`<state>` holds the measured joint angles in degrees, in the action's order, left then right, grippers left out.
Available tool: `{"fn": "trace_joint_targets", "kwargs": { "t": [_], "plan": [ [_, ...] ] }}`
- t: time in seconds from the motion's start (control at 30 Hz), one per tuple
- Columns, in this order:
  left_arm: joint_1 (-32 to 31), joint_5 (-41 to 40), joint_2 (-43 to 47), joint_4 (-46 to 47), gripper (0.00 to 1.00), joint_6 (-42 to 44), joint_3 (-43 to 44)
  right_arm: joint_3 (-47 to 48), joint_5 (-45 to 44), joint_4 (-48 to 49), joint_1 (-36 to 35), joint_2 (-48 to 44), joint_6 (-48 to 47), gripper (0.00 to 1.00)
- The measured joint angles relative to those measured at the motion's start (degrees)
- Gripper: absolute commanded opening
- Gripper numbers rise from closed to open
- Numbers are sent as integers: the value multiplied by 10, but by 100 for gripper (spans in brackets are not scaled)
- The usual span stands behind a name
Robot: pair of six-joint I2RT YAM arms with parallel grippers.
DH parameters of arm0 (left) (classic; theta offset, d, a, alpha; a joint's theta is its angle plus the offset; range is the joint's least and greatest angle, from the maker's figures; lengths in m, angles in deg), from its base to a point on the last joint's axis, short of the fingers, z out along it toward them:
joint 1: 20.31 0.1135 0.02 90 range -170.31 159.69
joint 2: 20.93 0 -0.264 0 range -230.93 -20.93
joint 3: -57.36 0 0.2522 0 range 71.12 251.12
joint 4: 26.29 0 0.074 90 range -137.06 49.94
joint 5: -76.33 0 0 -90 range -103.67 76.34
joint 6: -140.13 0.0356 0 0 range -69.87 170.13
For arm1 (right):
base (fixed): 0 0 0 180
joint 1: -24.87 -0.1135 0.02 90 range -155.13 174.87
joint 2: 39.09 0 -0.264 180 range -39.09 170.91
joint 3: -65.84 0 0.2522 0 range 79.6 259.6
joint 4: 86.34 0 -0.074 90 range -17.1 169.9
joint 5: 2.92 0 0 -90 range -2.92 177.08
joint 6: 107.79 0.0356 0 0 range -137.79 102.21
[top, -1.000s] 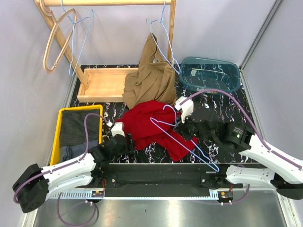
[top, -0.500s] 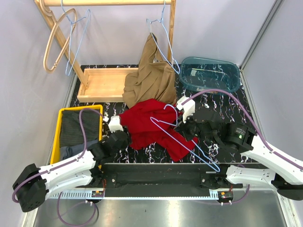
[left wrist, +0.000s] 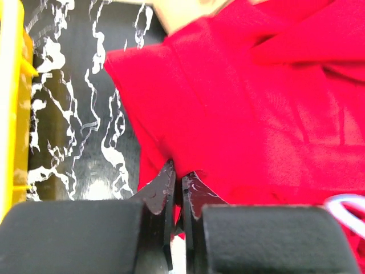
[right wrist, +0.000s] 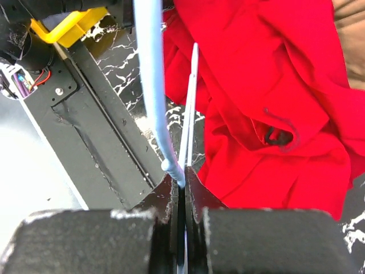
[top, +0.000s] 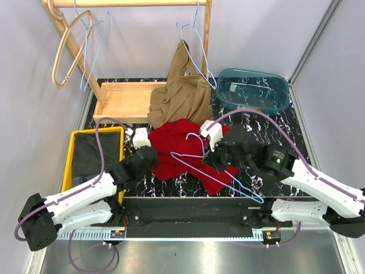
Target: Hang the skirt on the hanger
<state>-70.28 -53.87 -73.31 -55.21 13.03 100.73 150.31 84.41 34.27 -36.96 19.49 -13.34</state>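
skirt (left wrist: 256,114) matt red cloth; hanger (right wrist: 153,85) smooth pale-blue wire; table (left wrist: 85,103) glossy marbled black

The left claw (left wrist: 178,178) has advanced and clamped the skirt (left wrist: 256,114).

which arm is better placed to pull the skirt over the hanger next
Left, probably. The left gripper is shut on the red skirt, free to drag fabric. The right gripper is clamped on the blue hanger and should just hold it steady.

Legend: a wooden tray (top: 126,100) is set at the table's (top: 294,119) far left, a teal basin (top: 252,90) at its far right corner, a yellow bin (top: 80,133) of dark cloth at its left edge; a brown garment (top: 182,94) is hung between tray and basin.
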Motion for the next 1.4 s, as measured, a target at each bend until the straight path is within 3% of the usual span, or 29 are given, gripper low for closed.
{"fn": "trace_joint_targets", "kwargs": {
  "t": [0.37,0.57,1.03,1.17,1.23,1.33,1.4],
  "plan": [
    [0,35,-33,-114,2,13,151,-5,23,96,-3,29,-43,0],
    [0,80,-33,-159,2,22,207,-53,6,189,-4,54,-62,0],
    [0,277,22,-148,0,70,206,-258,-12,583,-4,118,-60,0],
    [0,323,44,-128,33,84,186,-278,-14,660,-4,153,-56,0],
    [0,344,51,-120,58,91,181,-290,-17,696,-4,159,-55,0],
    [0,361,67,-116,77,99,181,-312,-24,745,-4,159,-44,0],
    [0,367,85,-119,80,105,181,-324,-25,771,-4,159,-39,0]
  ]
}}
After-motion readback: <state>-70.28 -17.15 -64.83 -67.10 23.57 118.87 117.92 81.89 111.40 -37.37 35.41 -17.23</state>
